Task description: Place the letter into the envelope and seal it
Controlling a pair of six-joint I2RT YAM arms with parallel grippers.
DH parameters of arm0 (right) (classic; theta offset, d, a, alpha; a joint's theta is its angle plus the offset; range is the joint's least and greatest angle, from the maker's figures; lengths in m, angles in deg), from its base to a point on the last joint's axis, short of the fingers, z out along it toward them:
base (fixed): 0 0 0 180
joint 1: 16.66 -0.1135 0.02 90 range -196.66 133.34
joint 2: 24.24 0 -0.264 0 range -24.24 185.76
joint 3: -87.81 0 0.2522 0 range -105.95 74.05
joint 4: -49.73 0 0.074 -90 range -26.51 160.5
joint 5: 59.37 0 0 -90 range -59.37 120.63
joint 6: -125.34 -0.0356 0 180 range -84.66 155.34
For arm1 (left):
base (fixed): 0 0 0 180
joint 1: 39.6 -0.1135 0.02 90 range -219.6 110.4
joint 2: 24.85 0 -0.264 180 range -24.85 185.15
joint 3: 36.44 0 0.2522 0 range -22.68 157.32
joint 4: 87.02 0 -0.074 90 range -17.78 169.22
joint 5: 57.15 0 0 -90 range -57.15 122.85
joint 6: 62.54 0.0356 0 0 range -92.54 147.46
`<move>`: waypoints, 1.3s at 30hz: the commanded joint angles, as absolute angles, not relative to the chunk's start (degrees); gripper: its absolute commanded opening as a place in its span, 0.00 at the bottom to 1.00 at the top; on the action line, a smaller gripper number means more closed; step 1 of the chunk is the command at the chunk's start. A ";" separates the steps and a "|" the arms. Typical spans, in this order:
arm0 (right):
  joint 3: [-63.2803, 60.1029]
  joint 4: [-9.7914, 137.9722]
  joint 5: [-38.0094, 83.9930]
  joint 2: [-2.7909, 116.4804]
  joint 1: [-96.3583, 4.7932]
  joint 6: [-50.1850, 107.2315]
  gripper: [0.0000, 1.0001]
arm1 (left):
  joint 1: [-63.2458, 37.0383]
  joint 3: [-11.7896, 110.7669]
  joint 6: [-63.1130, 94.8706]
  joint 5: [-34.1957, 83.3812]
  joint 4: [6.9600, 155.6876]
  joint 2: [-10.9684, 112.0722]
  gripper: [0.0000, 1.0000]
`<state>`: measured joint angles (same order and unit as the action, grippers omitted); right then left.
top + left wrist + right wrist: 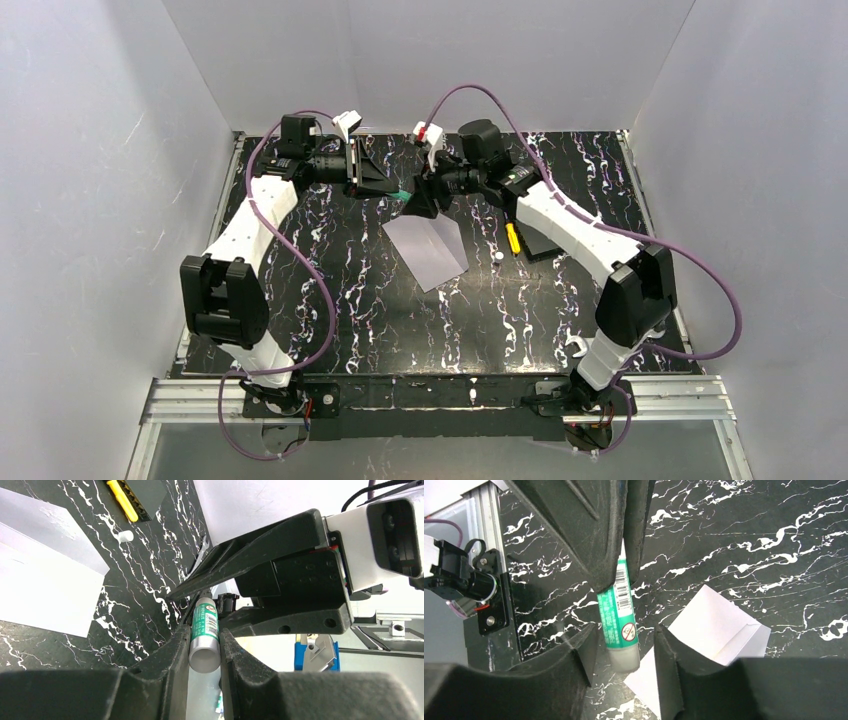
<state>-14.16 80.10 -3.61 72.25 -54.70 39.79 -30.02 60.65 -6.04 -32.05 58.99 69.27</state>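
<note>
I'm watching both arms meeting over the far middle of the table [400, 330]. The left gripper [206, 632] is pinching a green-labelled glue stick [616, 615] between its fingers. The right gripper [625, 635] is standing spread around the stick's pale end, with a gap showing on either side. The envelope [425, 252] is lying flat on the table, just nearer to me than the two grippers. To its right, a small white piece [497, 257] and a yellow tool [512, 238] are sitting beside a black box [545, 240].
</note>
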 commanded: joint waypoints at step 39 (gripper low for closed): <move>-1.70 42.63 2.34 66.72 -54.50 -0.41 0.83 | -22.46 51.00 -7.10 -9.97 83.36 58.03 0.00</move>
<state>-1.15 43.42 4.83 71.44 -55.00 -4.17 -23.44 49.98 -14.30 -7.24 85.79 59.57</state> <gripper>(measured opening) 0.763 0.196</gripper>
